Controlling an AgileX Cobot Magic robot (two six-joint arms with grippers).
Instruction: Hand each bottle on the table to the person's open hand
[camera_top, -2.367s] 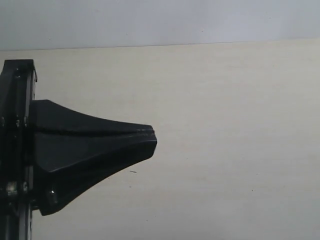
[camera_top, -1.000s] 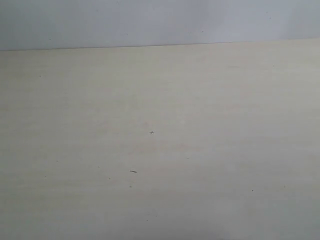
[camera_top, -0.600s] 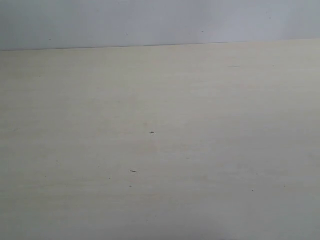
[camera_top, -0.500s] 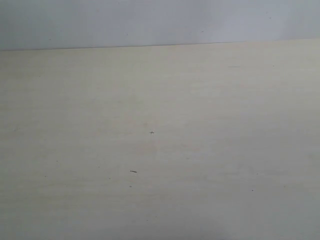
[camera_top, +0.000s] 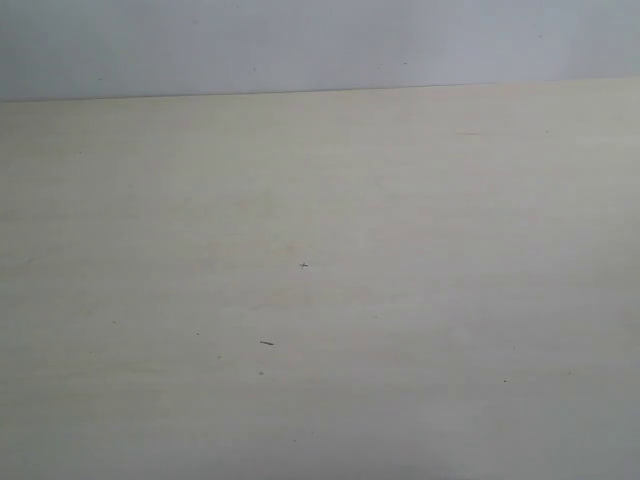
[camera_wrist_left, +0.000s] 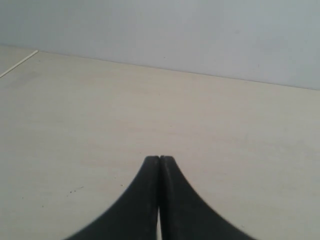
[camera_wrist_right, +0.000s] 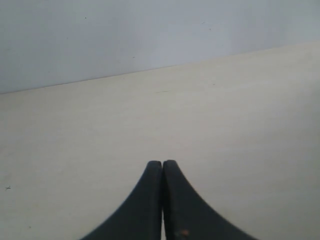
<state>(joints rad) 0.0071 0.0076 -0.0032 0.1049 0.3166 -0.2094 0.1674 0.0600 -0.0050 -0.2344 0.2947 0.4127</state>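
Pulled my left end effector (camera_wrist_left: 159, 159) out of the exterior view; it and my right end effector (camera_wrist_right: 163, 162) sit pinched closed over the desk (camera_top: 420, 260).

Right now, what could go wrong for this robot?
1. No bottle or open hand shows on the table in any view, so a reach might go blind.
2. The left tool and right tool are both shut; approaching a bottle like that might knock it over rather than grip it.
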